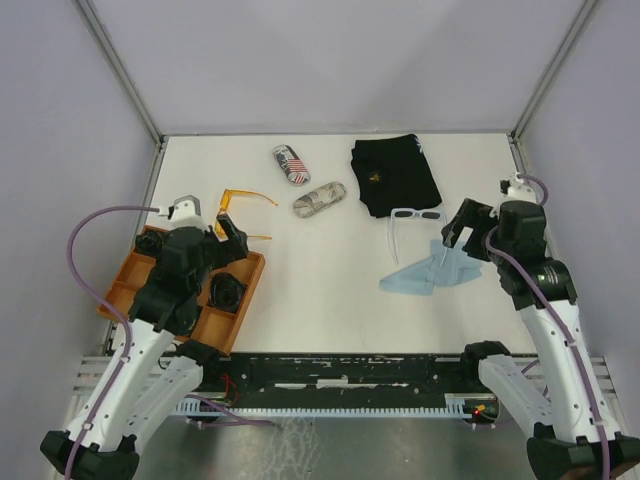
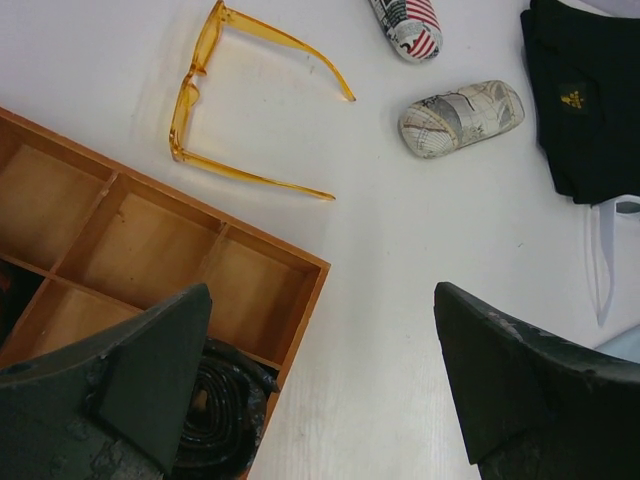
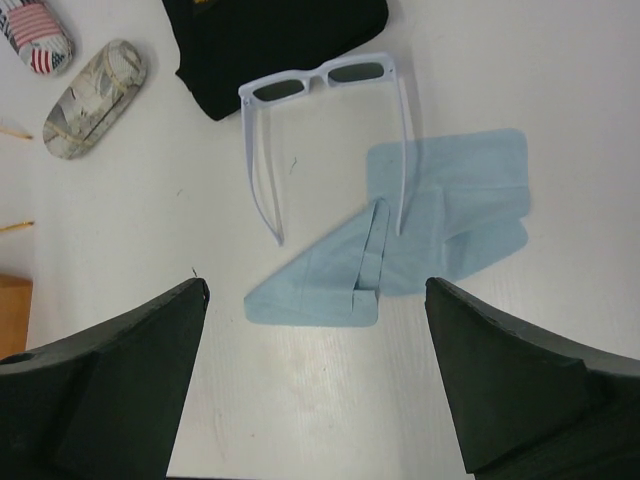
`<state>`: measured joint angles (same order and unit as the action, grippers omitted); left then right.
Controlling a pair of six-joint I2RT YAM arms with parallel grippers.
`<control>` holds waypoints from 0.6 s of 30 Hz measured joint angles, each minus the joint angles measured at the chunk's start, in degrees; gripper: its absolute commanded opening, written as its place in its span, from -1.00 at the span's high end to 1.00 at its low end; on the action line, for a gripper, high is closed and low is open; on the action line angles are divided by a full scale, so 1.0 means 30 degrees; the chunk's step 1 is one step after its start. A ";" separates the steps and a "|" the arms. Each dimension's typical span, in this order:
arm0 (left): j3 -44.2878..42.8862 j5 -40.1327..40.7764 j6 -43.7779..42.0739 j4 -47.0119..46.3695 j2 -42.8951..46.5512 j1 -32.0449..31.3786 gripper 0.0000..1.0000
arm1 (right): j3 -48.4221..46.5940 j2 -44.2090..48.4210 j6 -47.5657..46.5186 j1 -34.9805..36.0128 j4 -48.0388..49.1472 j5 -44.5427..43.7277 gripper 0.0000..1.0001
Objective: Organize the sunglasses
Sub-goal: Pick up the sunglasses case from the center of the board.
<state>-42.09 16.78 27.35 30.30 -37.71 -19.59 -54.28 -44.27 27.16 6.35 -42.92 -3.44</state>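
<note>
Both sets of jaws stand spread wide and hold nothing. The left gripper hangs by a corner of the wooden tray, and the right gripper hangs above the light blue cloth.

The amber sunglasses lie on the table just beyond the tray, arms unfolded. The white sunglasses lie with their front against the black fabric and one arm tip on the cloth.

Expect both pairs to be light, thin and brittle, with slick lenses. Pinch the frame front at the bridge, never a single arm.
</note>
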 measured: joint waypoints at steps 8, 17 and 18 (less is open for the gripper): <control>-0.0619 -0.1355 -0.0153 -0.0146 -0.2922 0.0007 -0.85 | -0.0794 -0.3351 -0.1151 -0.0029 -0.0918 0.2951 -0.96; -0.2499 -0.2790 -0.0313 -0.1486 -0.8291 -0.0182 -0.82 | -0.0831 -0.4371 -0.1843 -0.0036 -0.1617 0.4233 -0.96; -0.2674 -0.2856 -0.0364 -0.1894 -0.8743 -0.0204 -0.83 | -0.0831 -0.4299 -0.1880 -0.0036 -0.1647 0.4379 -0.96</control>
<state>-50.11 8.21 26.26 24.62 -63.94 -20.21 -56.77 -57.17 21.52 6.24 -47.86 9.69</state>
